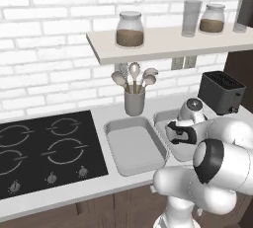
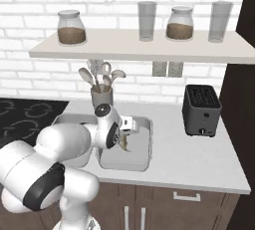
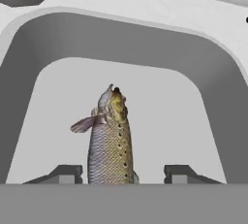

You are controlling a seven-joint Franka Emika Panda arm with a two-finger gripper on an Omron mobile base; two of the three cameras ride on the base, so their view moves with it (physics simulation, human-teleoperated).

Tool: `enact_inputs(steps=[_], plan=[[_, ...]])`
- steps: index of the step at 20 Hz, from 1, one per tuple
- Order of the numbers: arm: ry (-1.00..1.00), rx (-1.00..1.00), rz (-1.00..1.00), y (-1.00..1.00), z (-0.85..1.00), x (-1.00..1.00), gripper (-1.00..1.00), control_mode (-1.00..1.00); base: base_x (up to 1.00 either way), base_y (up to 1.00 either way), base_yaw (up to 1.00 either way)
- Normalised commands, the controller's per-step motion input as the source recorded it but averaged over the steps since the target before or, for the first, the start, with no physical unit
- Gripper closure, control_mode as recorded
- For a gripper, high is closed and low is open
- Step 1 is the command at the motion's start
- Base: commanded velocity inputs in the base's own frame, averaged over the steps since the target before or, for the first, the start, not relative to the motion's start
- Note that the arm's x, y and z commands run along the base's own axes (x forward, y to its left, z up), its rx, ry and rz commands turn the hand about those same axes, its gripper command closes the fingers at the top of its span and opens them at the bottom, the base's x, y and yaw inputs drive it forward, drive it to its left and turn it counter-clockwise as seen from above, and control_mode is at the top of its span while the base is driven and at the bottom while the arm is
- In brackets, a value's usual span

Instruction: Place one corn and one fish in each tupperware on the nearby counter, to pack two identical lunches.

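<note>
White brick walls back a pale grey-white counter [image 2: 199, 159] over dark wooden cabinets, with a black cooktop [image 1: 44, 148] to the left and a dark toaster [image 2: 200, 110] to the right. Above it, a pale wall shelf [image 2: 124, 45] carries jars and glasses, and a grey utensil cup [image 1: 134, 101] holding spoons stands against the wall.

Two matching shallow light-grey tupperware trays sit side by side on the counter: the left tupperware [image 1: 133, 145] and the right tupperware [image 2: 144, 147]. A white robot arm reaches down over the right tray, its gripper [image 3: 118, 174] pointing into it.

In the hand view, a fish [image 3: 110, 140] lies between the two dark fingertips [image 3: 65, 173], its head pointing away from the hand over the tray floor. The jaws stand apart, with a clear gap between each fingertip and the fish's sides, so they are not clamped on it. Whether the fish already rests on the tray floor cannot be told.

The fish is slender, with grey-brown speckled scales, a yellowish-olive back and head, and a small grey fin sticking out on one side
</note>
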Motion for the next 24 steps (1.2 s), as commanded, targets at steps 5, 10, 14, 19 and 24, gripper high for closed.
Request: enact_inputs(steps=[5, 10, 14, 19, 24], plan=[[0.09, 0.00, -0.06, 0.00, 0.43, 0.00, -1.00, -1.00, 0.00, 0.00, 0.00], [0.03, 0.03, -0.05, 0.00, 0.83, -0.77, -1.00, -1.00, 0.00, 0.00, 0.00], [-0.04, 0.04, 0.00, 0.05, 0.97, -1.00, -1.00, -1.00, 0.00, 0.00, 0.00], [-0.09, 0.00, 0.00, 0.20, 1.00, -0.99, -1.00, -1.00, 0.00, 0.00, 0.00], [-0.09, 0.00, 0.00, 0.32, 1.00, -0.87, -1.00, -1.00, 0.00, 0.00, 0.00]])
